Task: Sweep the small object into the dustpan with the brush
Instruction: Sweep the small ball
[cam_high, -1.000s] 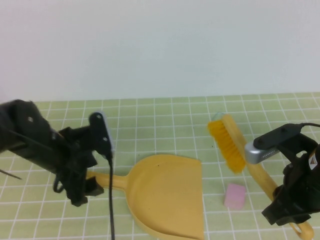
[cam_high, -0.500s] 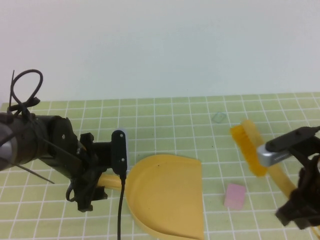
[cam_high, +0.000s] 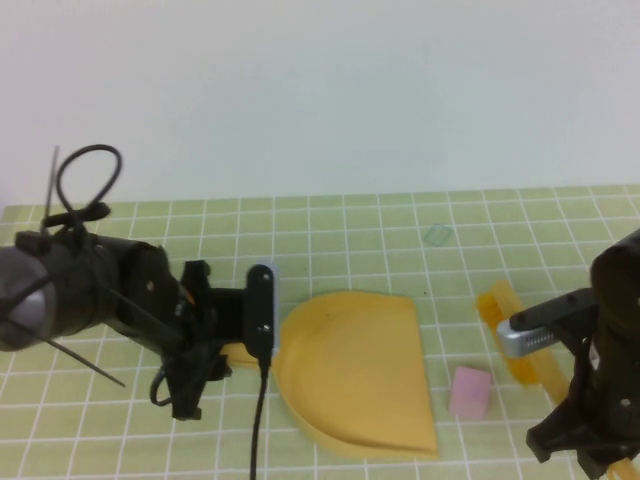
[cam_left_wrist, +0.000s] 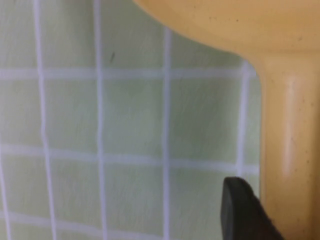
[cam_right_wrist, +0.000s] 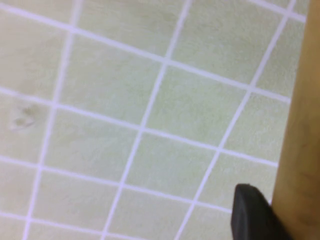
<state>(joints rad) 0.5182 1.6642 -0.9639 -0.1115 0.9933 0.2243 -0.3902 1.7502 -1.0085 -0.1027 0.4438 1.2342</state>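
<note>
The yellow-tan dustpan (cam_high: 355, 372) lies mid-table with its open edge toward the right. Its handle (cam_left_wrist: 287, 140) is largely hidden under my left gripper (cam_high: 222, 357), which is shut on it; one dark finger (cam_left_wrist: 240, 210) presses against the handle's side. The small pink block (cam_high: 470, 391) rests on the mat just right of the pan's mouth. The brush (cam_high: 505, 325) stands tilted behind and right of the block, bristles toward the back. My right gripper (cam_high: 585, 445) is shut on its tan handle (cam_right_wrist: 300, 150), one finger (cam_right_wrist: 250, 212) against it.
A green grid mat (cam_high: 340, 250) covers the table up to a pale wall. A small grey mark (cam_high: 436, 236) sits on the mat at the back right. A black cable (cam_high: 257, 430) hangs from the left wrist toward the front edge.
My left arm moved right and its jaws closed on the dustpan handle; the pan shifted right and turned. My right arm drew the brush nearer and to the right, behind the block.
</note>
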